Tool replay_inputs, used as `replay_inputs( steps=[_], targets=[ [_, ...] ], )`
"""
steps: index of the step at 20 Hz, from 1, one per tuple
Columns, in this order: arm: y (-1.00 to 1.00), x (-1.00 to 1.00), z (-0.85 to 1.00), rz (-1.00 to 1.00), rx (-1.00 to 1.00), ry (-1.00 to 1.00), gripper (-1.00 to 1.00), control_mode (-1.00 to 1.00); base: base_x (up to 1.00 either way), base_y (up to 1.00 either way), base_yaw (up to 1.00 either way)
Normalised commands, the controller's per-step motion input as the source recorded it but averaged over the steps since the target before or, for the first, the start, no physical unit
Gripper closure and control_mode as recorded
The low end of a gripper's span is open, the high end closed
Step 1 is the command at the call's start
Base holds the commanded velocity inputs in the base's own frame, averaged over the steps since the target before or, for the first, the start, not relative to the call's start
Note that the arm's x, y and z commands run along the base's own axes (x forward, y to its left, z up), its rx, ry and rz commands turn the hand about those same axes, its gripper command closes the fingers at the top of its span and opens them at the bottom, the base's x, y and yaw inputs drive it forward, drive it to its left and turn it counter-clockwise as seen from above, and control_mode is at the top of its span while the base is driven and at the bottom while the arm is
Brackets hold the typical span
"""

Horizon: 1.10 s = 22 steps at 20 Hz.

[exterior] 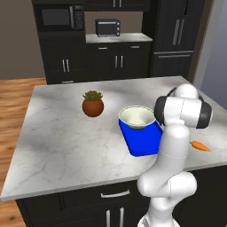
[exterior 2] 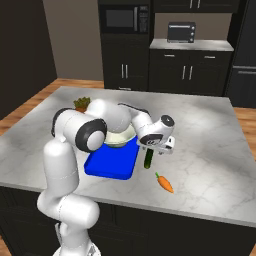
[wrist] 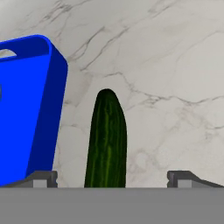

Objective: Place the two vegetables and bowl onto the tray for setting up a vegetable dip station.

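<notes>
Beside the tray (wrist: 26, 109), cucumber (wrist: 106, 140) between spread pincer (wrist: 111, 178) fingers

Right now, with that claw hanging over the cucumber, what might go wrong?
The open claw sits off-centre over the cucumber, so one finger could nudge it and roll it away. The tray rim is close beside; a finger might clip it. The bowl fills one end, leaving less room.
</notes>
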Motion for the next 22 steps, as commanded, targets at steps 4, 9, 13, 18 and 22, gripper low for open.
replay_inputs(
  steps=[4,9,13,18,22],
  targets=[
    [0.0,-0.22,-0.24,0.05,0.0,0.0,-1.0,-1.0,0.0,0.0,0.0],
    [0.0,-0.1,-0.12,0.04,0.0,0.0,-1.0,-1.0,0.0,0.0,0.0],
    [0.02,-0.01,-0.09,0.03,0.0,0.0,-1.0,-1.0,0.0,0.0,0.0],
    [0.08,0.0,-0.08,0.01,0.0,0.0,-1.0,-1.0,0.0,0.0,0.0],
    [0.09,0.0,-0.04,0.0,0.0,0.0,-1.0,-1.0,0.0,0.0,0.0]
  ],
)
